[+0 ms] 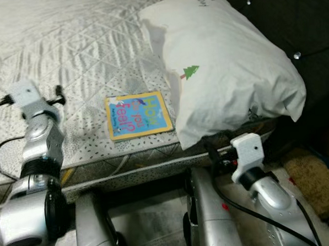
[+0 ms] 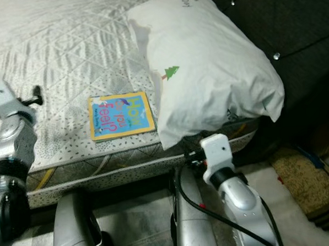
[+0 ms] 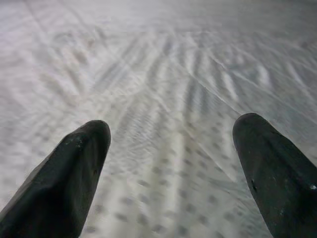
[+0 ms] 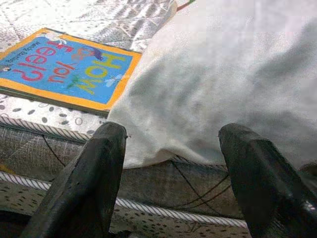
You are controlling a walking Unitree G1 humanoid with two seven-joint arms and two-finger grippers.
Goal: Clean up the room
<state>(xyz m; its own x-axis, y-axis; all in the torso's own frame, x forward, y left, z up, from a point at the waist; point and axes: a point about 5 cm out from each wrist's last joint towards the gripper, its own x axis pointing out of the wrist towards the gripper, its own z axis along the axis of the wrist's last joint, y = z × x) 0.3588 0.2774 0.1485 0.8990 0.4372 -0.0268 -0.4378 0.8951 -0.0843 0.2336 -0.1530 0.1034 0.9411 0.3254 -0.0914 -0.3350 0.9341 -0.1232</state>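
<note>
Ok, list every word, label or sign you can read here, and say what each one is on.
"How do you feel?" in coloured letters on the blue, orange-bordered picture book lying on the quilted white mattress.
A small line of print along the book's edge: too small to read.
Dark lettering at the top corner of the white pillow: too blurred to read.
A green tree emblem on the pillow, with no words.

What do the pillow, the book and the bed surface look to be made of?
Pillow: soft matte white fabric, creased and sagging over the edge.
Book: likely glossy card or board, flat, stiff-looking cover with printed lettering.
Bed surface: quilted pale textile, stitched in diamonds.
</note>
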